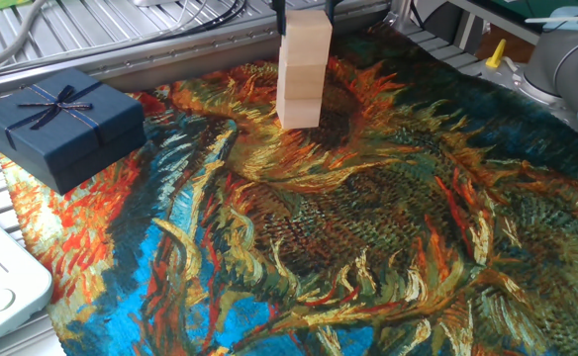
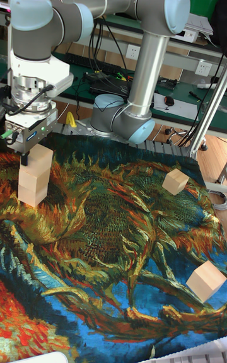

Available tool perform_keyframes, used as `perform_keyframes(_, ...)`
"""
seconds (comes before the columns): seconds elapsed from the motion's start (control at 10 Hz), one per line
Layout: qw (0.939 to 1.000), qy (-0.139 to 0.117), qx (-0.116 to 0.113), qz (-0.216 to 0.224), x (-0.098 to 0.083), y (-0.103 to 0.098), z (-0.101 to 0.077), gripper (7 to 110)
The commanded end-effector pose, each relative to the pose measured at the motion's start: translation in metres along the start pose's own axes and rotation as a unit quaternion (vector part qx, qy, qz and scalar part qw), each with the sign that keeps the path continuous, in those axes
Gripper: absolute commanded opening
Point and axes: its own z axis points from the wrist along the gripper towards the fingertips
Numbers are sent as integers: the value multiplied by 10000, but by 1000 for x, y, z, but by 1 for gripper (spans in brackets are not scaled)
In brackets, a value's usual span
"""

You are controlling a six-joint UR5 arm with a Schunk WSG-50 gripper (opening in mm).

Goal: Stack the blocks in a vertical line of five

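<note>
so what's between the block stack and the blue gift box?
Nothing but bare painted cloth. The fixed view shows the whole stretch from the stack to the gift box, with no loose block on it.

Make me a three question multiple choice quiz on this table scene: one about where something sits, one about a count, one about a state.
1. Where is the blue gift box?
A. On top of the stack
B. At the cloth's edge, apart from the stack
C. Under the arm's base

2. How many blocks are in the stack?
A. Three
B. One
C. Five

3. What is the tool doing?
A. Lifting a loose block
B. Far off the table
C. At the stack's top block

Answers: 1 B, the box sits at the cloth's edge, away from the stack. 2 A, three cubes stand in a column. 3 C, the tool's fingers flank the top block.
</note>
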Motion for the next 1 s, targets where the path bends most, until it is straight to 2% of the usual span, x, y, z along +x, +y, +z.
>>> perform_keyframes(0.0, 9999, -93, -25, 87, -3, 0, -2, 88)
perform_keyframes(0.3, 9992, -85, -90, 392, -4, 3, -2, 88)
perform_keyframes(0.4, 9987, -48, -24, 512, -3, 0, -5, 88)
perform_keyframes(0.9, 9979, -93, -20, 639, -6, 0, -7, 88)
